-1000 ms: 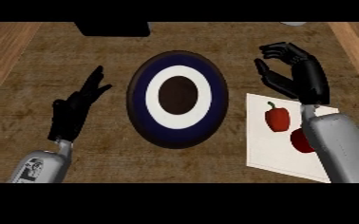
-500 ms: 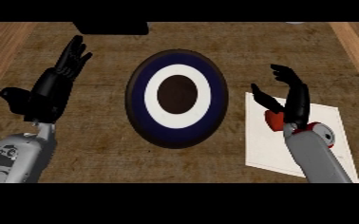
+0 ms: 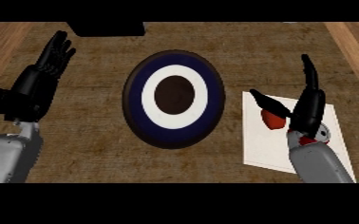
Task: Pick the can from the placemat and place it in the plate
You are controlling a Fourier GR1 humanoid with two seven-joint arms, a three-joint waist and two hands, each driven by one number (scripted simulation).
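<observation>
A red pepper shows as a red patch on the white placemat (image 3: pixel 270 144), in the gap between the right hand's (image 3: pixel 308 107) thumb and its fingers; the hand and wrist hide most of the can, so I cannot tell whether they touch it. That hand is spread, fingers straight and pointing away from the robot, thumb splayed out to its left over the mat. The can's red and white shows just below the hand at the wrist.

To the left of the right hand, off the mat, lies the plate (image 3: pixel 174 98), dark blue with a white ring and a brown centre.

The left hand (image 3: pixel 42 78) rests open at the view's left edge, fingers up.

Everything sits on a brown woven-looking counter (image 3: pixel 91 152) with paler wood strips along both sides. A black object (image 3: pixel 107 28) lies beyond the plate. No writing can be read.
</observation>
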